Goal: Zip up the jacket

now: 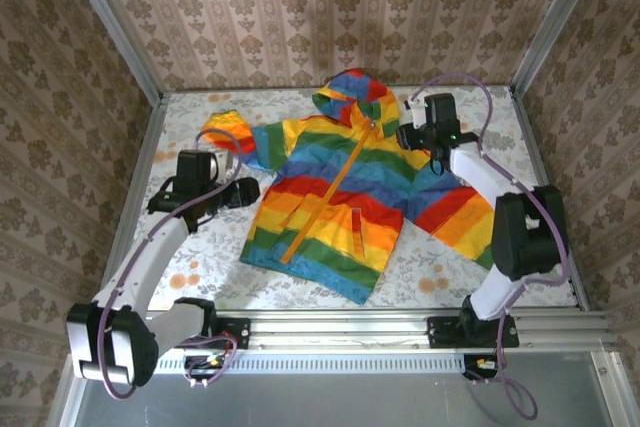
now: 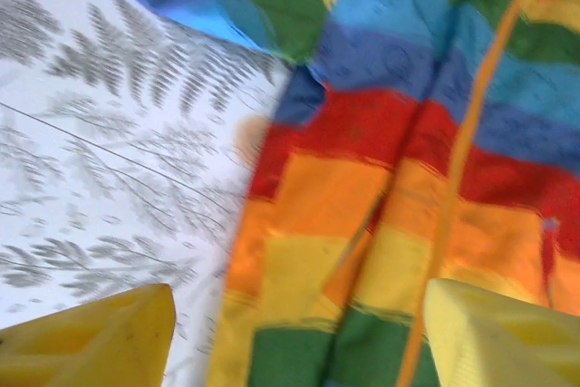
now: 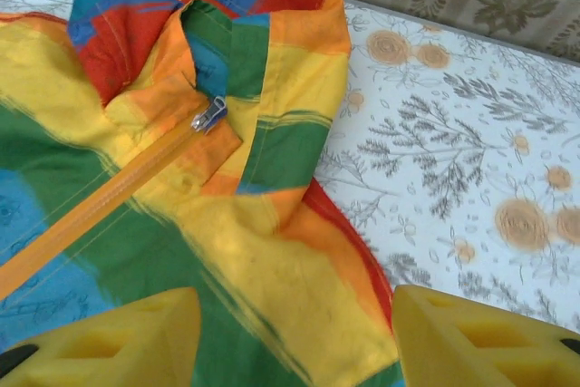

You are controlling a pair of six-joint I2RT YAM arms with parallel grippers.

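Two hands open, empty. Top: jacket (image 1: 335, 187) flat on surface (image 1: 440, 267), left hand (image 1: 250, 189) just beside its body below the sleeve, right hand (image 1: 402, 135) by its collar. Left wrist: zipper (image 2: 458, 151) looks closed. Right wrist: pull (image 3: 208, 115) at collar. Zip likely done, no grip needed.

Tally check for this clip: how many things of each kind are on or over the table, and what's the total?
Jacket: 1
Grippers: 2, the left gripper and the right gripper, both open
Total: 3
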